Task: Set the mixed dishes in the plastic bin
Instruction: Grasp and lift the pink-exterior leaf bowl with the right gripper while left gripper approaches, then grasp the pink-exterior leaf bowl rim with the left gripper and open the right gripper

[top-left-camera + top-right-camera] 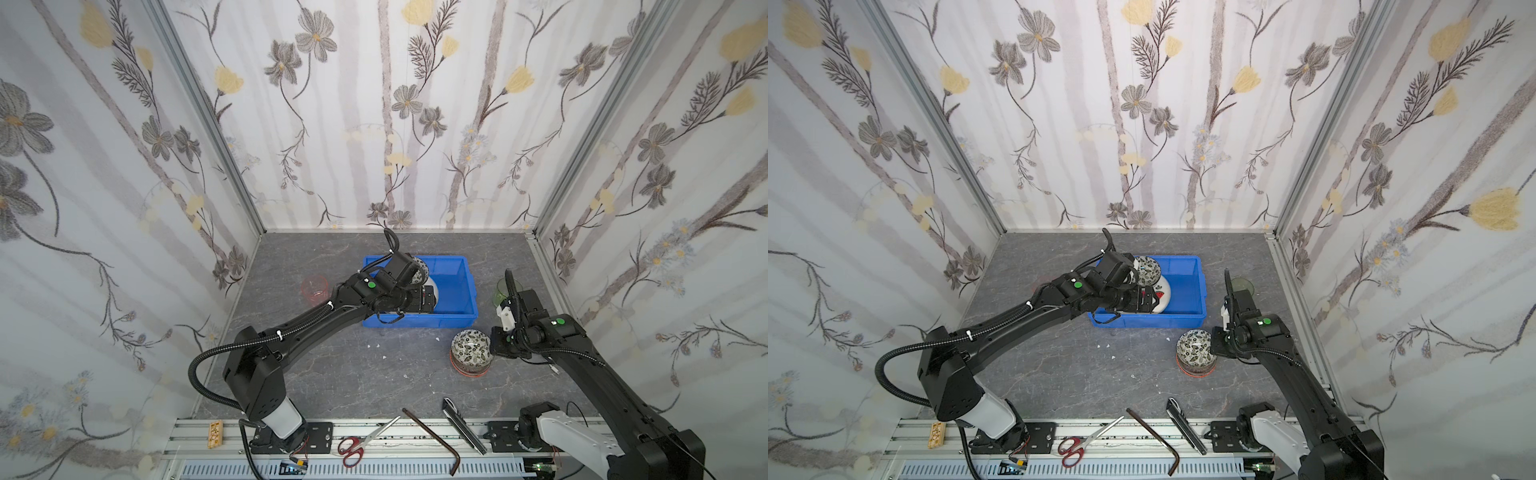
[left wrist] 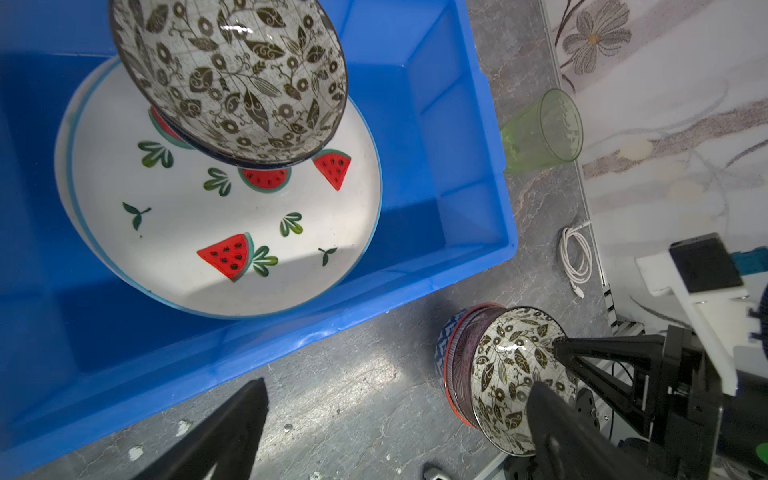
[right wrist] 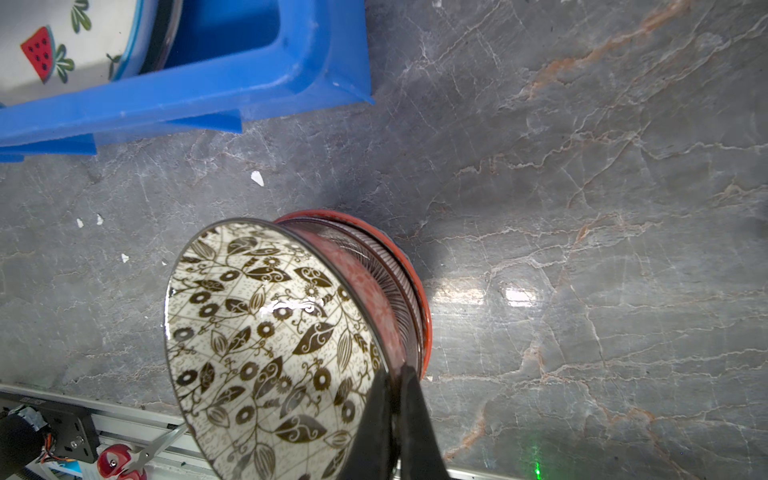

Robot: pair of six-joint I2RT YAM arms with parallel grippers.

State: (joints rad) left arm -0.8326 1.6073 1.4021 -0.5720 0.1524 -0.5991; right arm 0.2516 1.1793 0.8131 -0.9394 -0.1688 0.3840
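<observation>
**Top views.** The bin (image 1: pixel 419 322) stands mid-counter (image 1: pixel 353 374), within reach of both arms. The left hand (image 1: pixel 430 300) hangs over it above the plate (image 1: pixel 1165 291), spread wide and empty, apparently free for another pick. A leafy bowl (image 1: pixel 419 266) leans toward the bin's far wall. Outside the bin, near its front right corner, a stack of bowls (image 1: pixel 469 353) sits on the counter with the right hand (image 1: pixel 496 345) at its rim. A pink tumbler (image 1: pixel 314 286) stands left of the bin and a green tumbler (image 1: pixel 503 291) right of it, both not yet binned. Scissors (image 1: pixel 357 444) lie on the front rail and are no part of the task.

**Left wrist view.** This view shows what the arm hides from above. The watermelon-print plate lies face-up in the bin, and the leafy bowl rests tilted with one edge on it. The left hand's fingers (image 2: pixel 232 432) stand well apart with nothing between them. A white cable (image 2: pixel 577 257) lies coiled by the wall.

**Right wrist view.** This view alone settles the grip. The right hand (image 3: pixel 395 370) is clenched on the rim of the top bowl (image 3: pixel 266 332), one finger inside and one outside, a pinch suited to a thin wall. The lower bowls (image 3: pixel 399 266) nest beneath it. Whether the top bowl would come away alone cannot be told.
</observation>
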